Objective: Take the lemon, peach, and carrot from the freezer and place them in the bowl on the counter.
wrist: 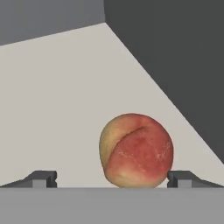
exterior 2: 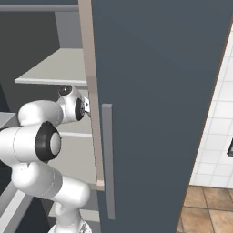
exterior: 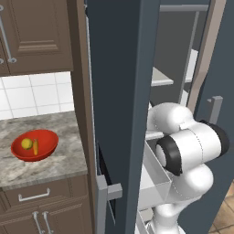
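Far left on the counter (exterior: 55, 160): the red bowl (exterior: 50, 146), already holding the lemon (exterior: 27, 143) and, touching it on the right, the carrot (exterior: 35, 147). Further right, past the brown cabinet side (exterior: 82, 91), the freezer (exterior: 119, 82) with its door swung open and the arm (exterior: 187, 151) reaching in among the grey shelves (exterior: 161, 77). In the hand view, left fingertip (wrist: 43, 178) low at the left, then the peach (wrist: 136, 151) resting on the pale shelf floor (wrist: 65, 109), then the right fingertip (wrist: 180, 178) just beside the fruit's flank; dark freezer wall (wrist: 175, 52) close behind on the right. Gripper (wrist: 112, 179) spread wide, pinching nothing, the peach sitting off-centre toward the right finger (nearly touching it, though contact hard to confirm). Probably light, round and prone to rolling on the smooth shelf; skin likely soft and easily bruised, so a gentle squeeze rather than a hard clamp. Best taken across the widest part, at mid-height, with the fruit centred between the fingers first, since an off-centre close would likely nudge it leftward rather than capture it. Wall on the right leaves little room to shift that way.
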Robot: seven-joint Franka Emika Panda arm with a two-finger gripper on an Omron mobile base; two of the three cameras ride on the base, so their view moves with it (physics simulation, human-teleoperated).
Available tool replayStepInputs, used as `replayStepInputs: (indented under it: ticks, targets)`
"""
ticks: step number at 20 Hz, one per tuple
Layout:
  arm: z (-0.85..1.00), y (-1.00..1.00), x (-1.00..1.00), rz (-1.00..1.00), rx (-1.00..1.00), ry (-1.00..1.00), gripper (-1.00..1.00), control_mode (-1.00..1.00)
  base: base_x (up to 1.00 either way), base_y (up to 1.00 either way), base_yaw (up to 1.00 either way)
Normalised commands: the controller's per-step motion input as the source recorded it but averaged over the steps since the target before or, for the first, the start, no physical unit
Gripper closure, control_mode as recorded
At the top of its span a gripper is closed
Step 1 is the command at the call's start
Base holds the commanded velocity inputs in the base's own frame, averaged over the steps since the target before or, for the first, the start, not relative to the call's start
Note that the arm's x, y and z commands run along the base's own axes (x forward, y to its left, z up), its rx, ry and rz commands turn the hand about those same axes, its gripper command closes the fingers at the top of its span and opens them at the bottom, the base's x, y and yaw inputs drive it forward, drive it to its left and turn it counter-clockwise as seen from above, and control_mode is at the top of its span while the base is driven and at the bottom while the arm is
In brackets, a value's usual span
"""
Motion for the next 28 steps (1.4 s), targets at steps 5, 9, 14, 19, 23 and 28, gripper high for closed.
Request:
replayStepInputs:
  ticks: [5,9,14,19,23,28]
  targets:
    - [0.00,-0.03,0.00,-0.13,0.00,0.00,-1.00,-1.00,0.00,0.00,0.00]
    - [0.00,-0.03,0.00,-0.11,0.00,0.01,-1.00,-1.00,0.00,0.00,0.00]
    - [0.00,-0.19,0.01,-0.03,0.00,0.05,-1.00,-1.00,0.00,0.00,0.00]
    - [0.00,-0.16,0.16,0.00,0.00,0.04,-1.00,-1.00,0.00,0.00,0.00]
    - [-0.08,-0.03,0.28,0.00,0.00,0.00,-1.00,-1.00,0.00,0.00,0.00]
    - [-0.29,0.00,0.14,0.00,0.00,0.00,-1.00,-1.00,0.00,0.00,0.00]
